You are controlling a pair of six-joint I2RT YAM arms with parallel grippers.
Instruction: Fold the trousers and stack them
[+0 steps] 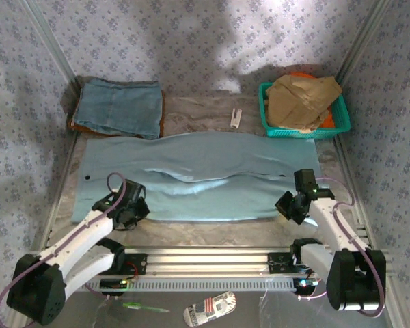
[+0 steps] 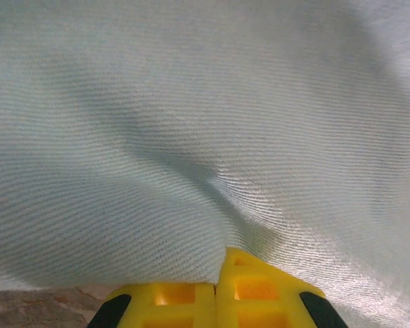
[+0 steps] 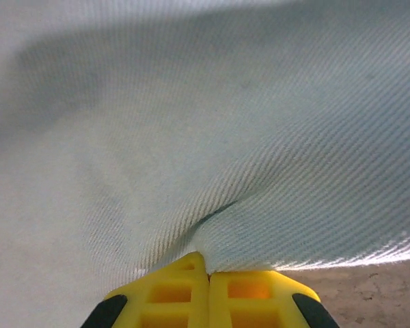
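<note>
My left gripper is pinched tight on the near edge of the trousers, left end. My right gripper is pinched on the same edge, right end. Trousers spread crosswise mid-table. Folded denim garment far left, green basket far right.
</note>
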